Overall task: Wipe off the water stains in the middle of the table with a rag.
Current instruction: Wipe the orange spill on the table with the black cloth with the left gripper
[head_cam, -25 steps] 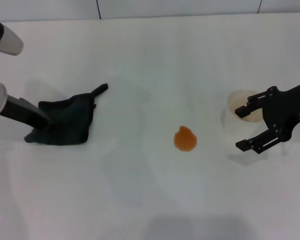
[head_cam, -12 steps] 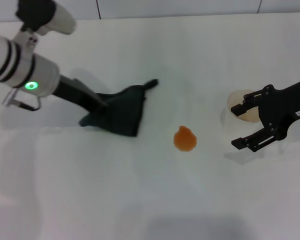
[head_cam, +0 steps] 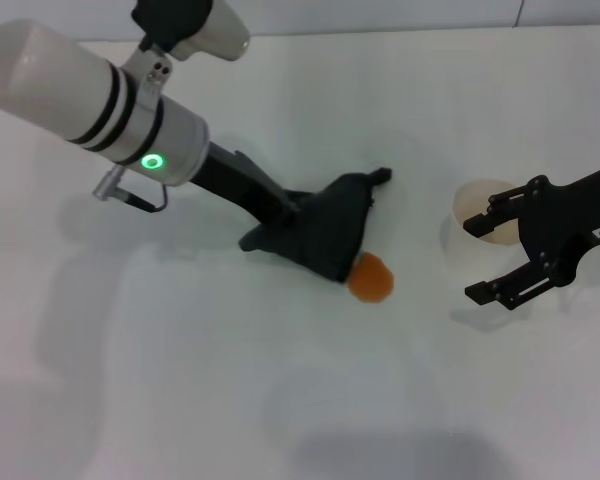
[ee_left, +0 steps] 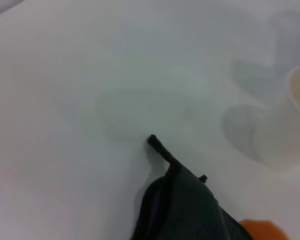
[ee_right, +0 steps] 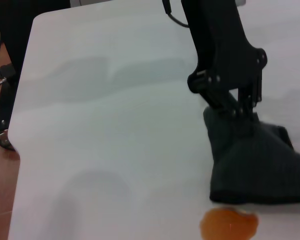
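Note:
The rag (head_cam: 332, 233) is a dark cloth lying on the white table (head_cam: 180, 380), its pointed tail toward the far right. My left gripper (head_cam: 283, 214) is shut on the rag's near-left end and holds that end a little above the table. The rag's leading edge touches and partly covers the orange-brown water stain (head_cam: 372, 280). The right wrist view shows the left gripper (ee_right: 234, 107), the rag (ee_right: 255, 165) and the stain (ee_right: 229, 225) just past the cloth's edge. The left wrist view shows the rag (ee_left: 190, 210) and a sliver of stain (ee_left: 262, 231). My right gripper (head_cam: 483, 258) is open at the right, apart from the stain.
A pale translucent cup (head_cam: 483, 208) stands at the right, by the right gripper's upper finger; it also shows in the left wrist view (ee_left: 295, 120). The table's edge and floor show in the right wrist view (ee_right: 10, 150).
My left arm has dragged the rag from the table's left side rightward to the stain, which is now partly covered. The right gripper has barely moved.

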Tool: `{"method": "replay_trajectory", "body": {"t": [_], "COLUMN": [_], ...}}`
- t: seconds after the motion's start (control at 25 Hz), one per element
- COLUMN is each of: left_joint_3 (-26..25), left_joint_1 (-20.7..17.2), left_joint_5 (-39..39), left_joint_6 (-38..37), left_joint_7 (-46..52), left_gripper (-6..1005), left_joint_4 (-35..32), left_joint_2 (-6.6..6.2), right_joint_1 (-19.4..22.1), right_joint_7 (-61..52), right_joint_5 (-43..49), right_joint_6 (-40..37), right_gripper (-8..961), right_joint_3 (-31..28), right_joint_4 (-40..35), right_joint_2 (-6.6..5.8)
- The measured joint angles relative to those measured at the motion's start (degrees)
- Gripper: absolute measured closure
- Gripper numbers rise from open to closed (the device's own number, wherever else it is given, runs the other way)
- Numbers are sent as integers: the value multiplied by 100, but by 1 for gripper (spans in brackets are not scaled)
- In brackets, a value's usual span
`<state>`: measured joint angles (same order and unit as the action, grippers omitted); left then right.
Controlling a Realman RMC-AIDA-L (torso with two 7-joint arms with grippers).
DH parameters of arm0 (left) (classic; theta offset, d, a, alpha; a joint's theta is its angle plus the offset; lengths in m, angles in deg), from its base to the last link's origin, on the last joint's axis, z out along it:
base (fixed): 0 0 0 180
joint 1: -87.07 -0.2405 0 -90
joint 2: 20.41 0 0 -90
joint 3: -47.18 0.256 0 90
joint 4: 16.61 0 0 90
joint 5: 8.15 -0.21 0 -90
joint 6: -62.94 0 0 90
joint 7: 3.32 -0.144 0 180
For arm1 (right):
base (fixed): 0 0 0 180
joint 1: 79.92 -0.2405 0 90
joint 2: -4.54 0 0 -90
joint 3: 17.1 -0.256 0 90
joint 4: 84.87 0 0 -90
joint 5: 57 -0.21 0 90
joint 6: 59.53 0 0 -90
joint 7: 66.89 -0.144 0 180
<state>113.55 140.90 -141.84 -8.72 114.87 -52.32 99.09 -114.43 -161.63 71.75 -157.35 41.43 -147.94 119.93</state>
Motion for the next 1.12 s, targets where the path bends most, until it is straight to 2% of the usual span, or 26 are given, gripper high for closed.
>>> {"method": "replay_trajectory", "body": {"t": [0.4, 0.72, 0.92, 1.12], "left_joint_3": [1154, 1560, 2014, 2104], "left_joint_1": [33, 32, 26, 26], "left_joint_5": [847, 1063, 1274, 1274], "left_joint_6": [79, 11, 1, 16], "left_joint_7": [19, 73, 128, 140], "left_gripper": [944, 944, 944, 944], "left_joint_4": [107, 109, 80, 60], "left_joint_2": [12, 21, 21, 17], "right_joint_1": [16, 26, 29, 34], "right_joint_7": [65, 69, 72, 86], "right_joint_5": [-64, -70, -70, -71], "right_joint_6": [33, 30, 27, 33], "right_gripper": [110, 110, 110, 110], "right_joint_3": [0, 0, 0, 0], "right_joint_4": [29, 56, 58, 58], "right_joint_2": [-3, -9, -9, -9]}}
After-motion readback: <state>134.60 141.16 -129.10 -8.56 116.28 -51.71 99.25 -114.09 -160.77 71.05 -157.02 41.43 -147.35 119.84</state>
